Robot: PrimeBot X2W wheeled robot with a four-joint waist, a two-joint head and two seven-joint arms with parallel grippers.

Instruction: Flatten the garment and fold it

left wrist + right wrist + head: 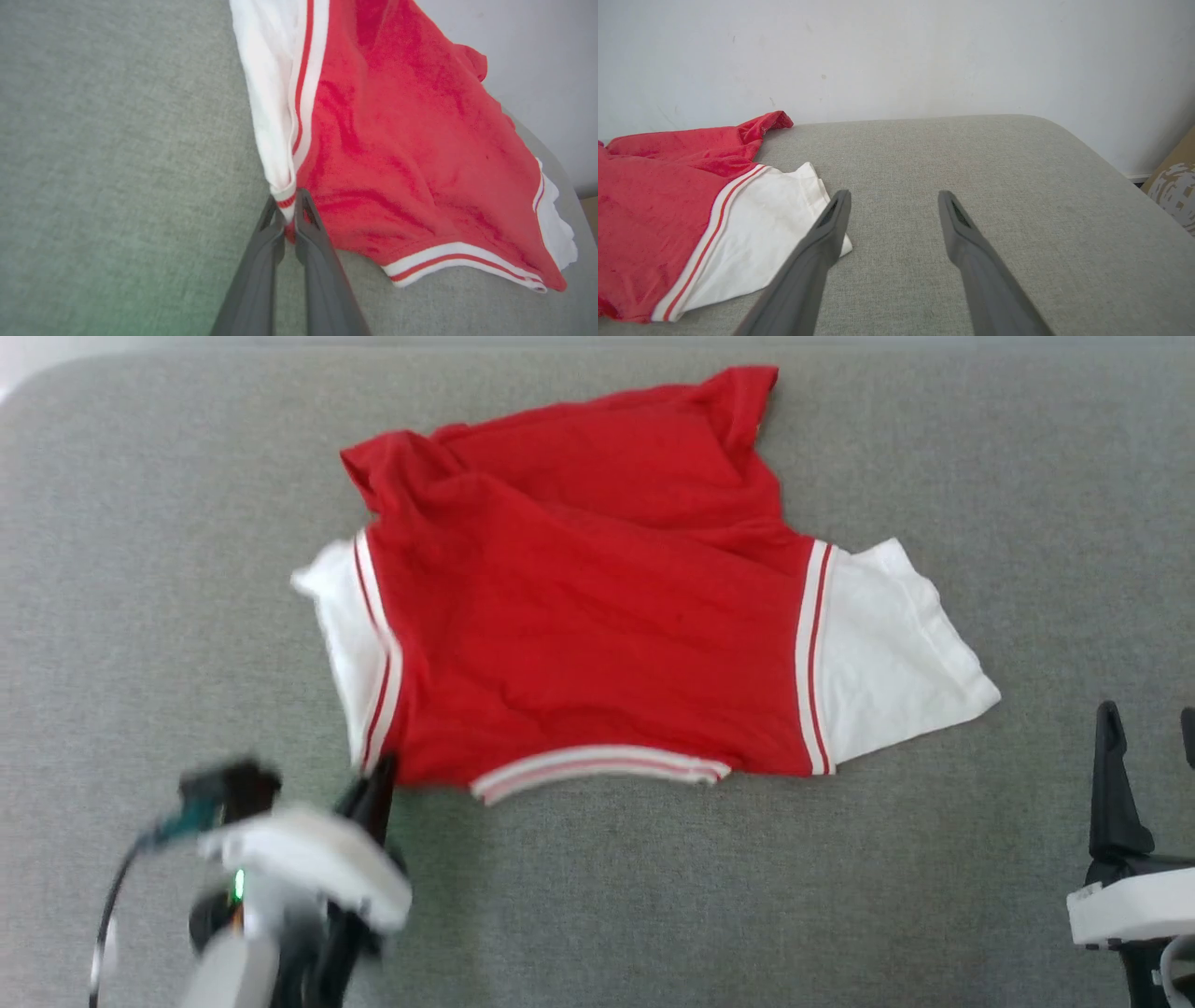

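Garment (597, 616) sits mid-worktop (140, 569), a bit toward the far edge, back up, no print showing. The striped neck band (597, 767) faces the near edge, so the body runs near-to-far and the two white sleeves stick out toward the left and right edges. The far part is bunched and wrinkled, with its two red corners curled up, so it's not flat yet.

Left gripper (287, 207) is pinched narrow on the near left corner, right where the left sleeve (341, 625) and its striped seam meet the red body. The left wrist view shows cloth clamped between the tips. In the head view that arm is blurred.

Right gripper (1150, 719) stands wide, holding nothing, low over bare worktop near the right edge.

The relation you need: the right sleeve (887, 653) lies forward and to the left of the right gripper, near but apart in the head view. The mirror grab point, the near end of the right striped seam (822, 767), is further left again, past the sleeve's near corner. The right arm is clearly the nearer one.

My read: flattening has only started. You likely want the right gripper to travel left along the near edge to that seam corner. Thin cloth, so expect it to drag and bunch if only one side pulls.
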